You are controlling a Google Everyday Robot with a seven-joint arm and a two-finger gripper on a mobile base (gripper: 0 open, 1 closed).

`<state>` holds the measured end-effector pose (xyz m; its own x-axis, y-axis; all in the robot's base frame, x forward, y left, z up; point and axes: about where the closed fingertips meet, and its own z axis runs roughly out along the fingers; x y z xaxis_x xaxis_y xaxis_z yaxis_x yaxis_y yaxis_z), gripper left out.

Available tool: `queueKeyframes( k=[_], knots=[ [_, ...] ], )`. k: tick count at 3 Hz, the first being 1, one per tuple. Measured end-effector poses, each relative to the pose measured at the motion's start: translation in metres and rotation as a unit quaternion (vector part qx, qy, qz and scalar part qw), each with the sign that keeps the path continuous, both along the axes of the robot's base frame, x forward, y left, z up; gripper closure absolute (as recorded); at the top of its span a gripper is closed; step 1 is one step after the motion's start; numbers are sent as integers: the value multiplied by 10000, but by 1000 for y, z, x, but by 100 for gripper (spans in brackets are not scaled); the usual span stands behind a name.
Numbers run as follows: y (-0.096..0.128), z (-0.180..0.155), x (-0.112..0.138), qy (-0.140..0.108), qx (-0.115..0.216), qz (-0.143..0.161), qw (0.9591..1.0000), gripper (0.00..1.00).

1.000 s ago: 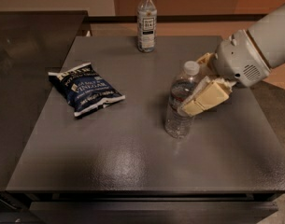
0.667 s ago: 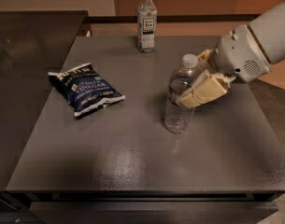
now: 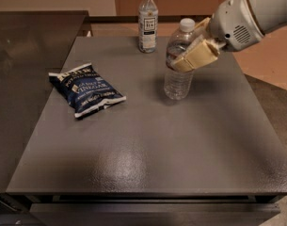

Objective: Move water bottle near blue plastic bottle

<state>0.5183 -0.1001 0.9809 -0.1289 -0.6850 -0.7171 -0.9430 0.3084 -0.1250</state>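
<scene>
Clamping the water bottle point(image 3: 177, 81) by its shoulder, the pincer point(image 3: 192, 58) holds it upright for carrying; the blue plastic bottle point(image 3: 147, 22) stands apart, at the counter's point(image 3: 180, 164) far edge.

Dark grey matte table point(image 3: 147, 154): dark blue crisp bag point(image 3: 86, 89) lies flat. Slim white-labelled clear bottle point(image 3: 147, 20) upright behind-right of bag. Ribbed clear water bottle point(image 3: 178, 81) right of bag, gripper point(image 3: 183, 53) clamped round it.

In the upper right, the gripper point(image 3: 186, 55) had tan jaws; its white rounded wrist point(image 3: 237, 25) bore a vent grille.
</scene>
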Motion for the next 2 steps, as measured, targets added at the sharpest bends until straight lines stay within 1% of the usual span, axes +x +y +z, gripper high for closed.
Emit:
queueKeyframes(
  k=[1, 2],
  knots=[
    [-1, 11, 54, -70, -8, -554, 9984, 100],
    [-3, 10, 109, 70, 34, -962, 9953, 100]
  ],
)
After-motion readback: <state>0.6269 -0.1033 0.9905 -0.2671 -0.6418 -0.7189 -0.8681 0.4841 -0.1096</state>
